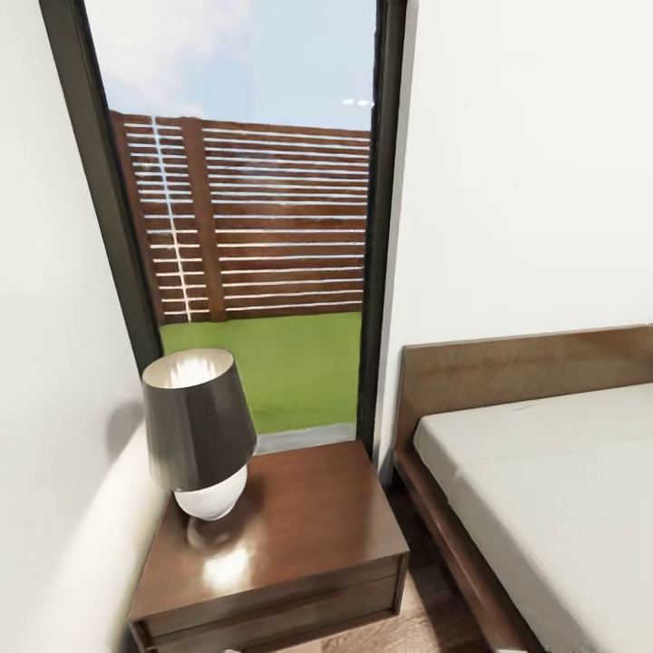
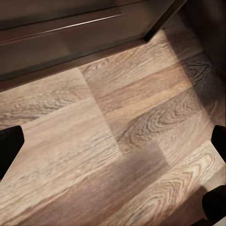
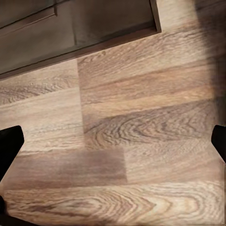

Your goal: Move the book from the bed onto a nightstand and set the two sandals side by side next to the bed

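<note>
I've got a lamp (image 1: 198,431) sitting on the nightstand (image 1: 299,535) by the window (image 1: 245,218), bed (image 1: 553,481) just right of it. Both pincers, left (image 2: 113,141) and right (image 3: 113,141), hang wide open over bare floor (image 2: 94,155). Can't see book or sandals.

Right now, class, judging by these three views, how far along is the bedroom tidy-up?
Nothing looks done: the nightstand top carries just a lamp, no book, and the visible mattress of the bed is bare. In hand: nothing; both wrist views show spread fingertips over wood floor. Left: book onto nightstand, sandals paired beside the bed.
</note>
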